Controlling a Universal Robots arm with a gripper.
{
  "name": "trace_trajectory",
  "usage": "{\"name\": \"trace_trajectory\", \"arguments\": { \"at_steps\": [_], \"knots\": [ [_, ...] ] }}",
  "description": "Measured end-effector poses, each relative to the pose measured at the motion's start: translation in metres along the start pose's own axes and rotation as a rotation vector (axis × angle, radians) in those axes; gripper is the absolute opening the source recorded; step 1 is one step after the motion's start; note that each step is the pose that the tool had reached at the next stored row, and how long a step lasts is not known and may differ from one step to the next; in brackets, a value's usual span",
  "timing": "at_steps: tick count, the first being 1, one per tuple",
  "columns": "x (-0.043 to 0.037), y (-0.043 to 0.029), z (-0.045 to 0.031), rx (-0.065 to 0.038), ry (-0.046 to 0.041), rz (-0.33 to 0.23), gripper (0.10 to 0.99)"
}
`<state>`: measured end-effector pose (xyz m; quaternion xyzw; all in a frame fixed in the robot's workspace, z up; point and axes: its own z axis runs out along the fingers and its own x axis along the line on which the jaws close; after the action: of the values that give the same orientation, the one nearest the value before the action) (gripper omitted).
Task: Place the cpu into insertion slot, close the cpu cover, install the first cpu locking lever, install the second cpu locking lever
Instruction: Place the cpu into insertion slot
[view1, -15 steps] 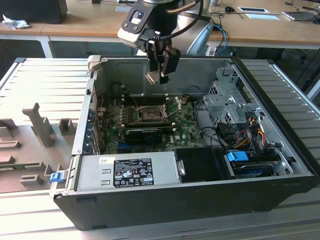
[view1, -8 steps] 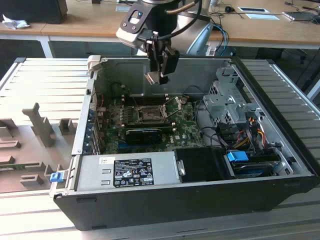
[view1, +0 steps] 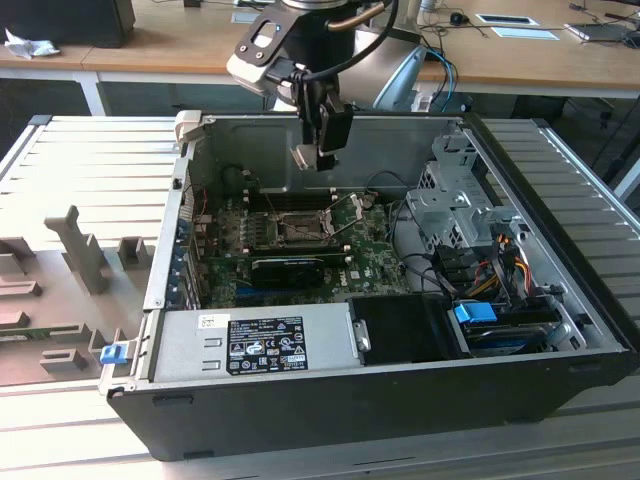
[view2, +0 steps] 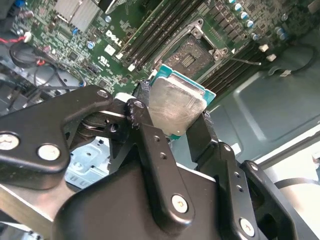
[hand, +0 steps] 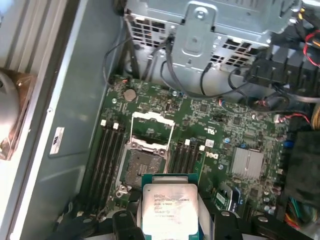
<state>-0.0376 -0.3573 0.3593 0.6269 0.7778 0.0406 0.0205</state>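
Observation:
My gripper (view1: 322, 142) hangs above the open computer case and is shut on the cpu (view1: 303, 155), a pale silver square chip on a green backing. In both wrist views the cpu (view2: 175, 105) (hand: 169, 210) sits between the black fingers (view2: 144, 122). The insertion slot (hand: 141, 167) (view2: 192, 52) lies bare on the green board, below the chip with a clear gap between them. The cpu cover (hand: 152, 131), a silvery frame with a square window, is swung open off the right side of the slot. In the exterior view the slot (view1: 300, 228) is below and slightly in front of the gripper.
Memory slots (hand: 107, 155) flank the socket. A long black card (view1: 300, 265) lies in front of it, a power supply (view1: 255, 345) along the near wall. A metal drive cage (view1: 455, 205) with cables fills the exterior view's right. Grey fixtures (view1: 80, 250) stand outside on the left.

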Motion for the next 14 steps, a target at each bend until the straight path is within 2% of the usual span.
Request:
{"name": "trace_trajectory", "arguments": {
  "at_steps": [5, 14],
  "knots": [
    [-0.0001, -0.0003, 0.0038, -0.001, -0.0045, 0.044, 0.537],
    [-0.0002, -0.0009, 0.0100, 0.000, -0.0079, 0.049, 0.537]
  ]
}}
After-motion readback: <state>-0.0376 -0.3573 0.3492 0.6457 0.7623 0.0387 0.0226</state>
